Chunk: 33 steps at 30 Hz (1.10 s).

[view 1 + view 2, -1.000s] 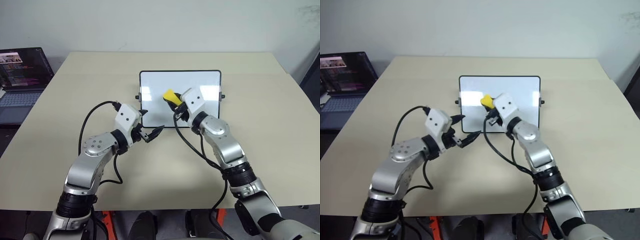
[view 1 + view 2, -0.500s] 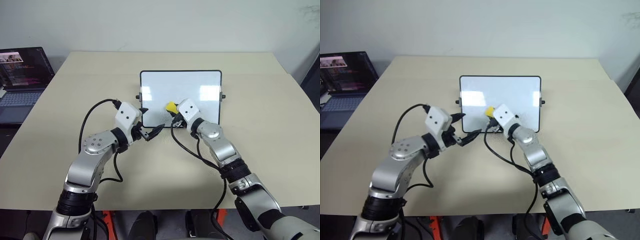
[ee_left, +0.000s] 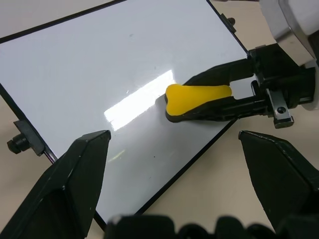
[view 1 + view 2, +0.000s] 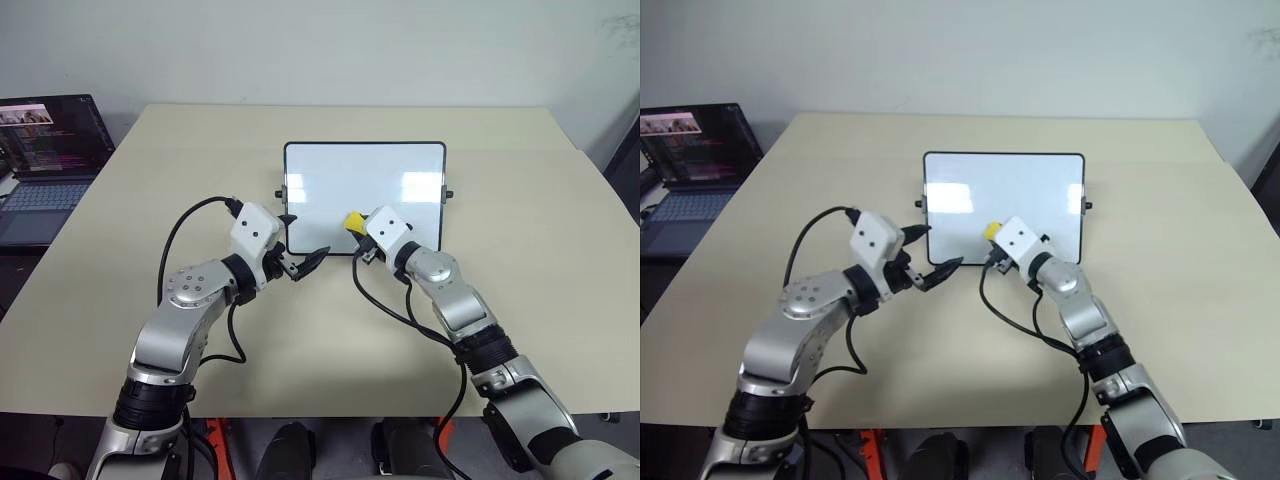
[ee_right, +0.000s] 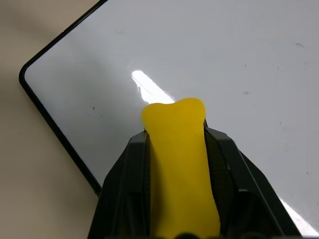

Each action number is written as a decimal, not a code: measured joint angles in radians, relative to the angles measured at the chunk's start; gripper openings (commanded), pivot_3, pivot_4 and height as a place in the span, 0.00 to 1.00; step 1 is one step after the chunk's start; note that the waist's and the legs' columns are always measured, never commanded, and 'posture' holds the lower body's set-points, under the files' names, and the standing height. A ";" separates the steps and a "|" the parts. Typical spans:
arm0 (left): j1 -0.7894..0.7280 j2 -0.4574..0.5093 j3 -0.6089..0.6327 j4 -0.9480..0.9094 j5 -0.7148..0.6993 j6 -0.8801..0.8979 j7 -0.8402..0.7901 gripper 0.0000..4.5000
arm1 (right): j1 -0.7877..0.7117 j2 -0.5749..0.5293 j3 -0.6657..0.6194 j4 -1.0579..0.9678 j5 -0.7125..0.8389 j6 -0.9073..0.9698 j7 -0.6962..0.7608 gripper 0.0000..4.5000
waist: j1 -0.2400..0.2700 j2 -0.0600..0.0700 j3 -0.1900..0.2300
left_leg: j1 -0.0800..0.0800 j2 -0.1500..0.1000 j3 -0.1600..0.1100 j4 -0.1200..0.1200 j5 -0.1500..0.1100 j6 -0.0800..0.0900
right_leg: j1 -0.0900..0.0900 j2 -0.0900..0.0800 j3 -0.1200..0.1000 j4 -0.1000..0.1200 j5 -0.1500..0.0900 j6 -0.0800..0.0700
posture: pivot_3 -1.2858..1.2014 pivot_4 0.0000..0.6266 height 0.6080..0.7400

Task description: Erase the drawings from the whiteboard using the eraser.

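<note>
The whiteboard (image 4: 400, 170) stands propped near the middle of the table, white and glossy in a thin black frame. My right gripper (image 4: 358, 230) is shut on the yellow eraser (image 4: 353, 219) and presses its dark underside to the board's lower middle, just above the bottom frame. The eraser (image 3: 199, 95) shows flat on the board in the left wrist view. My left gripper (image 4: 303, 262) hangs open just off the board's lower left corner, touching nothing. The drawings are out of view; the white surface (image 5: 239, 55) that I see bears only tiny specks.
An open laptop (image 4: 45, 150) sits off the table's left side. The beige table (image 4: 150, 170) stretches wide around the board. Black cables loop from both wrists down over the table in front of the board.
My right gripper has carried the eraser down and a little to the right across the board, from its middle to its bottom edge. The left gripper has stayed still.
</note>
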 measured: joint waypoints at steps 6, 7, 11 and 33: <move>-0.007 -0.003 0.000 0.000 -0.001 0.000 -0.001 1.00 | 0.061 -0.077 -0.015 -0.066 0.002 0.017 0.018 0.27 | 0.002 -0.001 0.000 | 0.002 -0.001 0.000 0.000 0.000 0.000 | 0.002 -0.001 0.000 0.000 0.000 0.001 | 0.52 0.24 1.00; -0.007 -0.003 0.000 0.000 -0.001 0.000 -0.001 1.00 | 0.071 -0.093 -0.017 -0.073 0.003 0.018 0.020 0.27 | 0.002 -0.001 0.000 | 0.003 -0.001 0.000 0.000 0.000 0.000 | 0.003 -0.001 0.000 0.000 0.000 0.001 | 0.52 0.24 1.00; -0.008 -0.003 0.000 0.001 -0.001 0.000 -0.001 1.00 | 0.101 -0.132 -0.031 -0.088 0.006 0.022 0.028 0.27 | 0.001 -0.001 0.000 | 0.013 -0.002 -0.001 -0.001 0.000 0.001 | 0.015 -0.001 0.000 -0.002 0.000 0.001 | 0.52 0.24 1.00; -0.015 -0.002 -0.004 0.003 -0.001 0.000 -0.004 1.00 | 0.030 0.047 -0.107 -0.185 0.152 -0.050 0.011 0.27 | -0.001 0.000 0.001 | 0.013 -0.001 0.000 -0.013 0.000 0.001 | 0.015 -0.001 0.000 -0.017 0.002 0.004 | 0.52 0.24 1.00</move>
